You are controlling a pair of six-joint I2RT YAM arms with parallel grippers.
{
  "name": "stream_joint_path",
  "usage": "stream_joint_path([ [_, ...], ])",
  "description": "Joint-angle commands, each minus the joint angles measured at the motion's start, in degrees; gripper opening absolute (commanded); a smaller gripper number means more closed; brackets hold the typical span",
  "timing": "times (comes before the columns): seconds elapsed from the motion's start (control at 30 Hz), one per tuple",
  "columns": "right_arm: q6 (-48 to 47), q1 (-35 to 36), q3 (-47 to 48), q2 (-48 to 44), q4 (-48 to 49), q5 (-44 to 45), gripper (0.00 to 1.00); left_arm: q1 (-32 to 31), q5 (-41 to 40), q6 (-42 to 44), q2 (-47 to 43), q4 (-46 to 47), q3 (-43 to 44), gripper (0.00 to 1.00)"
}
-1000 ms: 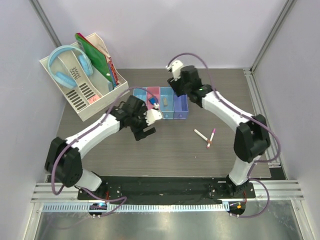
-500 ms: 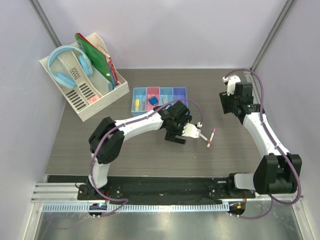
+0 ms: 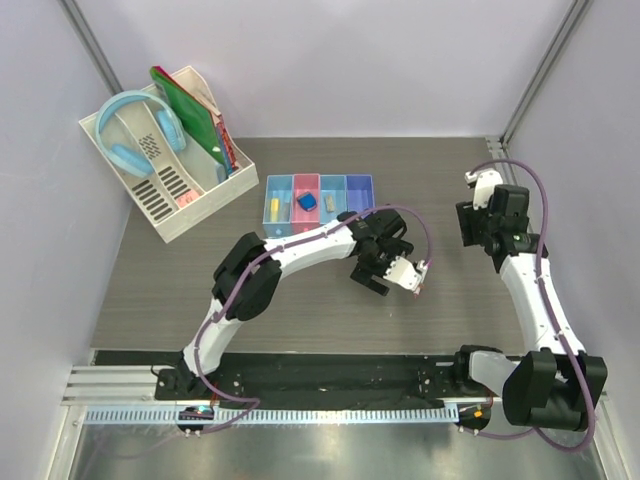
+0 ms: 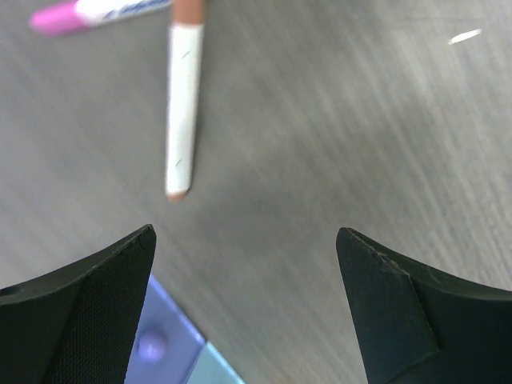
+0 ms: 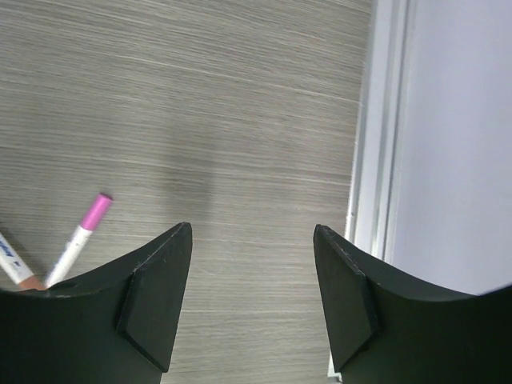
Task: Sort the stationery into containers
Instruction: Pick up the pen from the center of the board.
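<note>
We log the bins (image 3: 319, 177) as light blue, pink, light blue, purple. Blue eraser (image 3: 307, 201), yellow piece (image 3: 275, 208), tan piece (image 3: 329, 202). White pen (image 4: 180, 104) with brownish ends; second pen (image 5: 78, 238) white with a pink cap. Table (image 3: 200, 290) grey-brown woodgrain. Headphones (image 3: 140, 125) light blue, rack (image 3: 205, 205) white and slotted, folders (image 3: 188, 112) green and red.

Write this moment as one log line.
left gripper: open, empty, by pens | right gripper: open, empty, near table edge | pens: on table

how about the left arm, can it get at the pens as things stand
Probably yes: the left hand hangs open just short of the nearer white pen, nothing between them.
</note>
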Motion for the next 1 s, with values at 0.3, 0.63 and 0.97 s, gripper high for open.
stream_joint_path([
  [0.3,-3.0,-14.6,-3.4,-7.7,-1.7,-8.7,0.68,-1.4,7.8,5.2,9.1,-8.6,13.9,0.91],
  [0.63,-2.7,-16.1,-4.6,-11.8,-3.7,-9.1,0.68,-1.4,8.8,9.7,16.1,-15.0,23.1,0.9],
  [0.97,-2.5,-16.4,-6.5,-15.4,-4.7,-9.3,0.67,-1.5,9.3,14.8,20.8,-22.1,29.6,0.79],
])
